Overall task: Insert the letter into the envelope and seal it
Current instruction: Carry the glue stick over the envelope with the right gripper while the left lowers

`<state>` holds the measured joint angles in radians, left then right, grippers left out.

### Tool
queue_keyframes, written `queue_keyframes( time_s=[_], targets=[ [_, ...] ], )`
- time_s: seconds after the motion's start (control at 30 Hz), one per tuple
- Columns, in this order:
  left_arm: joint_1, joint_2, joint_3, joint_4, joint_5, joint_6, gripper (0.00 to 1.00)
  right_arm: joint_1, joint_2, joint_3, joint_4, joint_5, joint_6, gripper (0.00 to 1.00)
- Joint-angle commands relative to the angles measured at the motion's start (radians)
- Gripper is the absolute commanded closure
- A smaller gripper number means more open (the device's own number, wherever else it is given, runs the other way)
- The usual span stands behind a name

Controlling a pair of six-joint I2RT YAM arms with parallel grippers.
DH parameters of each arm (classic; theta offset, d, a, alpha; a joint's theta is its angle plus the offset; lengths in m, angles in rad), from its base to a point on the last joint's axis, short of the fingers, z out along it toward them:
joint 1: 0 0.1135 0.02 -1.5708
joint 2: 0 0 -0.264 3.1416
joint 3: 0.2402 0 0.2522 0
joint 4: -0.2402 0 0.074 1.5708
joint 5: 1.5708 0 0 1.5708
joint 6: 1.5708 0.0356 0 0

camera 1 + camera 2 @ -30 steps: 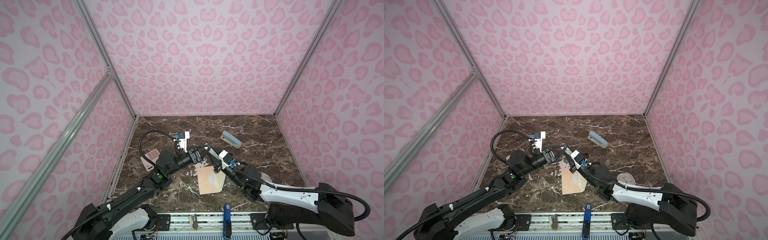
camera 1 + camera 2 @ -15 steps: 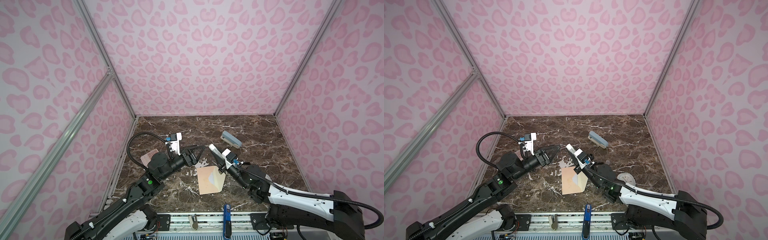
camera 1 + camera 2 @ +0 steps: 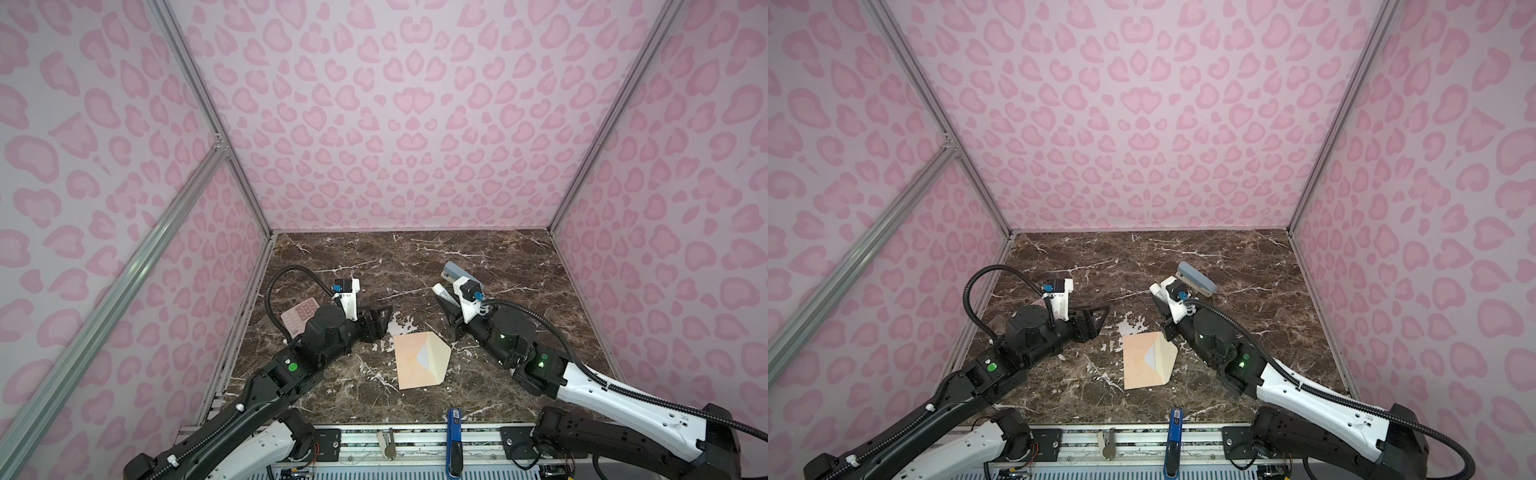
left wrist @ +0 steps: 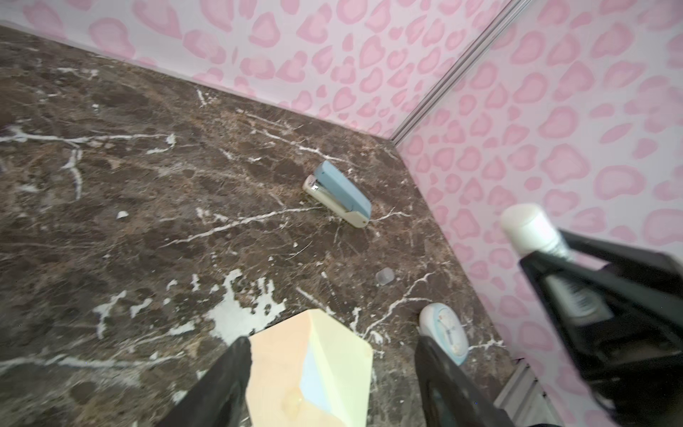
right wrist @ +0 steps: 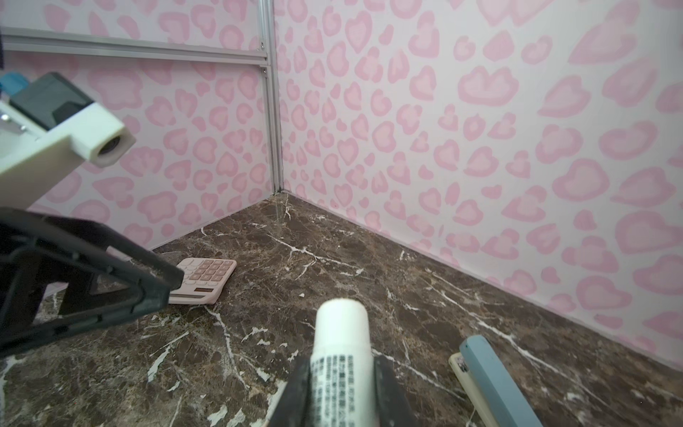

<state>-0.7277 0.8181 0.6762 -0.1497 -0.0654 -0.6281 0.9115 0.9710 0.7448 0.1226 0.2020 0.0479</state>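
Envelope: the envelope (image 3: 409, 361) lies flat on the table (image 3: 498, 257), front middle, between the two arms. Its cream flap (image 3: 439, 356) is spread open toward the right arm.
Letter: of the letter (image 4: 314, 377) only a pale triangle shows in the envelope's mouth, so it looks tucked in.
Left hand: the left hand (image 3: 380, 320) has its fingers spread wide with nothing between them, and hangs near the envelope's far corner.
Right hand: the right hand (image 5: 342, 384) is clamped on a white glue stick (image 5: 342, 332), raised off the table on the flap side.
Step, as I judge it: glue the flap, then fold it down.
Risk, sliding: loose paper on smooth marble may skid or turn under the stick unless the free hand pins it.
Risk, stray glue: a stroke that runs off the flap onto the bare triangle would stick the letter to the flap.
Risk, spring-back: a flap folded but not pressed may lift again.
Risk, collision: both hands must work over one small target and could knock each other.
Count, task things: one envelope, one letter.
Count, tools: one glue stick, one blue-grey stapler (image 4: 338, 194), one pink calculator (image 5: 207, 275).
Count, other: one small round clock (image 4: 443, 332), one clear cap-like piece (image 4: 384, 275).
Count, hands: two.
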Motion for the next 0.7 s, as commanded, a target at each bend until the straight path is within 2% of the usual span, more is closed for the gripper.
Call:
queue_keyframes(
  time_s=[0.0, 0.23, 0.47, 0.5, 0.53, 0.67],
  targets=[
    [0.001, 0.011, -0.031, -0.059, -0.048, 0.021, 0.31, -0.019, 0.035, 0.087, -0.275, -0.049, 0.148, 0.93],
    [-0.007, 0.07, -0.1, -0.02, -0.03, 0.006, 0.36, -0.046, 0.227, 0.326, -0.677, -0.067, 0.326, 0.95],
    [-0.039, 0.16, -0.17, 0.086, 0.009, -0.026, 0.61, -0.051, 0.382, 0.414, -0.812, -0.152, 0.47, 0.95],
    [-0.045, 0.178, -0.176, 0.094, 0.01, -0.033, 0.62, -0.051, 0.408, 0.43, -0.833, -0.174, 0.484, 0.95],
    [-0.053, 0.195, -0.183, 0.108, 0.012, -0.038, 0.68, -0.056, 0.436, 0.444, -0.853, -0.207, 0.488, 0.95],
    [-0.085, 0.252, -0.203, 0.166, 0.024, -0.059, 0.76, -0.058, 0.539, 0.515, -0.921, -0.306, 0.526, 0.93]
  ],
)
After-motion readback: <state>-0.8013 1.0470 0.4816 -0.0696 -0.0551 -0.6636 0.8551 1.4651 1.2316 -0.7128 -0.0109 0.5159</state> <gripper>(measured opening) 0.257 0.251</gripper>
